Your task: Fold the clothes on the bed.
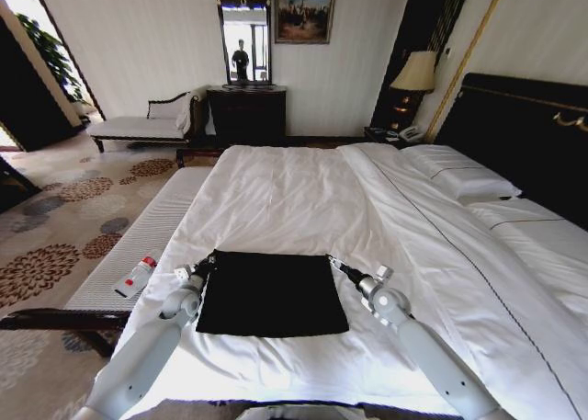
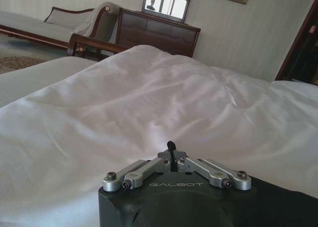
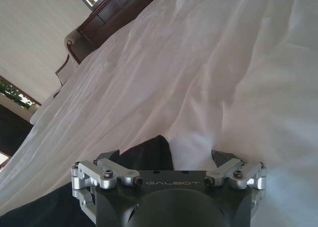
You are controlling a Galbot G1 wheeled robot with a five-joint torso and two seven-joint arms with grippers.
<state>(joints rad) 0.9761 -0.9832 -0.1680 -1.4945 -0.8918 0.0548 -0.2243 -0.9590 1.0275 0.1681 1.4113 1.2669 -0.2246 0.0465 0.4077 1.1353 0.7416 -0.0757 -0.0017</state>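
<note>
Both grippers sitting at the far corners of the black T-shirt (image 1: 272, 293), one per side.

L to R: our left gripper (image 1: 210, 260) is resting at the far-left corner, fingers drawn together, prob. pinching cloth but we can't confirm; shirt is lying flat as a near-square on the bed (image 1: 303, 199) duvet, near its foot edge; our right gripper (image 1: 334, 263) is hovering at the far-right corner w/ jaws spread wide, empty. Both equally near; cloth is stretching toward us.

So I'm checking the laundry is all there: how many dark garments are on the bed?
1. A black T-shirt lies flat on the white duvet near the foot of the bed, between the left end effector and the right end effector. More could be hidden under bedding.
</note>
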